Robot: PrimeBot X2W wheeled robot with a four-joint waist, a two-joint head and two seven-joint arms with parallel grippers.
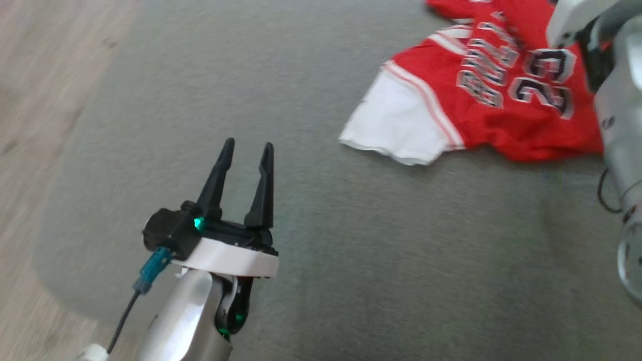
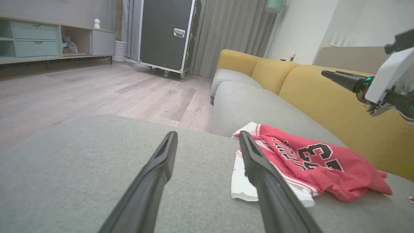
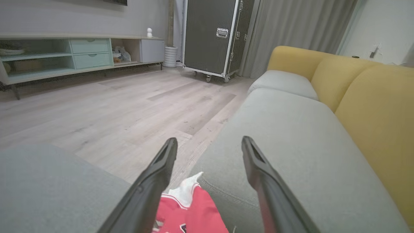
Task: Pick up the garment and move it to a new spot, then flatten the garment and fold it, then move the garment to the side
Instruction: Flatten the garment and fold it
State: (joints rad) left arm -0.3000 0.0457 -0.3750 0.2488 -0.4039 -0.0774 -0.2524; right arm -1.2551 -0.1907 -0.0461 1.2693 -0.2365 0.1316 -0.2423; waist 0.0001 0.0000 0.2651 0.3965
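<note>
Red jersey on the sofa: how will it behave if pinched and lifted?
Probably floppy: the jersey lies crumpled, so it would likely drape from a pinch. Wavy hem suggests thin, light fabric. Pushing would likely bunch it on the grey cushion.

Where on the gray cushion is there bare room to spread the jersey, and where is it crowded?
Bare: the gray cushion between the open left gripper and the red jersey, and the strip in front of the jersey. Crowded: the right side, where the bunched jersey meets the right arm.
</note>
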